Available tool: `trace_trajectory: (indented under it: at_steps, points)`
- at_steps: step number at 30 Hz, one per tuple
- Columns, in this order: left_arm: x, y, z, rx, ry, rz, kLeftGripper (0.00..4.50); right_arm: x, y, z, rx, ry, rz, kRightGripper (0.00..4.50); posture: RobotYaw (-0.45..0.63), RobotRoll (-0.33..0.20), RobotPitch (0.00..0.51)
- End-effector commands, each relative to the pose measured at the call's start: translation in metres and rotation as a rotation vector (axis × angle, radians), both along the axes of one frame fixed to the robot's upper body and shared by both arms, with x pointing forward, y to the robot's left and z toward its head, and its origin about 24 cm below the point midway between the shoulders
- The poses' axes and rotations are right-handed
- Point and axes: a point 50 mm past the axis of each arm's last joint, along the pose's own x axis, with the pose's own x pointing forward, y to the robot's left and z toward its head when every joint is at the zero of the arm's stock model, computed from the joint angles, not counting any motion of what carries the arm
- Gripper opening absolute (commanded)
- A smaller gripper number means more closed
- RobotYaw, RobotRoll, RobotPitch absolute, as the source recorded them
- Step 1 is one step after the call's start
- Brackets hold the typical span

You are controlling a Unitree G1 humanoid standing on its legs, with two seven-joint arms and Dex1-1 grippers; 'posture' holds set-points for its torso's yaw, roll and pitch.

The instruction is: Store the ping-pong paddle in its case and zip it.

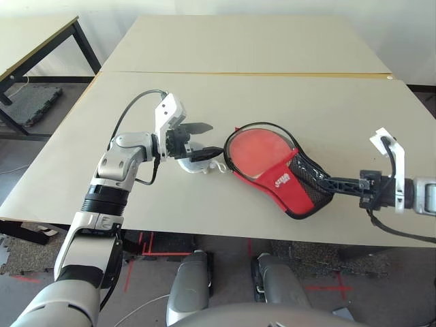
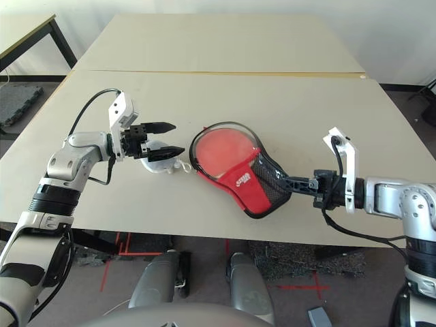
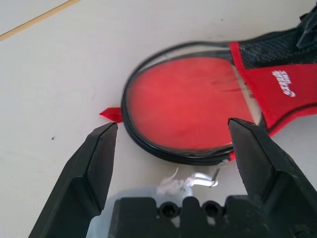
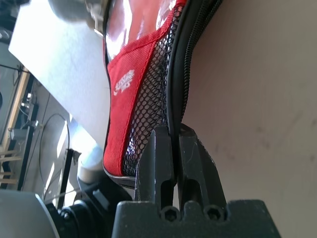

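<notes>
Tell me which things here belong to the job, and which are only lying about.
For the job:
- case, pinched at its edge by the right tool
- paddle, inside the case
- left tool, open

Lying about:
- pale object under the left tool

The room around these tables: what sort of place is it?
Probably a robot test lab or workshop: plain beige tables pushed together, red tape marks on the floor, and a dark floor mat beside them.

Bright, even daylight on my table (image 1: 272,82), soft shadows only. Glare on the case (image 4: 130,29) window; my right fingers (image 4: 158,163) look blurred up close.
</notes>
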Motion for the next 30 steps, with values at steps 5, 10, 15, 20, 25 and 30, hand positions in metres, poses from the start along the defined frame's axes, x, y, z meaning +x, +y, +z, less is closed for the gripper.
trace_trajectory:
  at_steps: [5,10,15,20,25,30]
  points:
    - [0.001,0.0,-0.003,0.021,0.013,-0.011,4.5,-0.018,-0.011,-0.007,-0.047,0.043,0.009,0.02,0.03,0.0,0.104]
    - [0.002,0.0,-0.003,0.022,0.012,-0.011,4.5,-0.019,-0.016,-0.009,-0.062,0.051,0.011,0.02,0.03,0.0,0.102]
    - [0.002,-0.001,-0.004,0.02,0.013,-0.013,4.5,-0.016,-0.013,-0.017,-0.069,0.06,0.018,0.02,0.03,0.0,0.1]
    - [0.002,-0.001,-0.004,0.02,0.012,-0.008,4.5,-0.006,-0.011,-0.025,-0.079,0.046,-0.005,0.02,0.04,0.0,0.097]
    - [0.001,-0.001,-0.004,0.018,0.011,-0.003,4.5,0.004,-0.009,-0.032,-0.086,0.036,-0.014,0.02,0.05,0.0,0.099]
    - [0.0,0.001,-0.004,0.018,0.011,0.002,4.5,0.003,-0.006,-0.033,-0.081,0.048,0.03,0.02,0.05,0.0,0.098]
